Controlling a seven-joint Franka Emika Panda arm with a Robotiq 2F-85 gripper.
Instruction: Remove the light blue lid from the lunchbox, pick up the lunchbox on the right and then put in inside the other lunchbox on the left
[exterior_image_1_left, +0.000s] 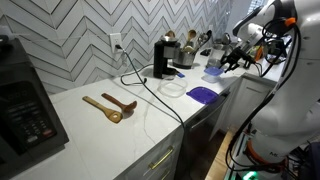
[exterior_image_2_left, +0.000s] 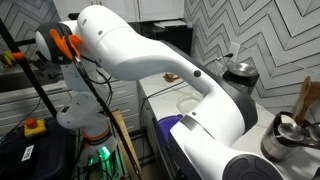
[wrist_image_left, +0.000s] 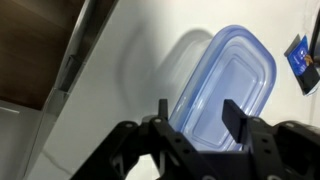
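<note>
The light blue lid is a pale blue, rounded rectangle lying on a clear lunchbox on the white counter. In the wrist view it fills the space in front of my gripper. The jaws are open and hover over the lid's near end, with one finger at its left edge and the other above its surface. In an exterior view the gripper is at the far right end of the counter, just above the lid. A clear lunchbox stands to the left of it. Another lunchbox lies under the lid.
A darker purple flat piece lies near the counter's front edge and also shows in an exterior view. A black coffee machine, a metal pot of utensils and a cable stand at the back. Two wooden spoons lie to the left. The counter edge runs left of the lid.
</note>
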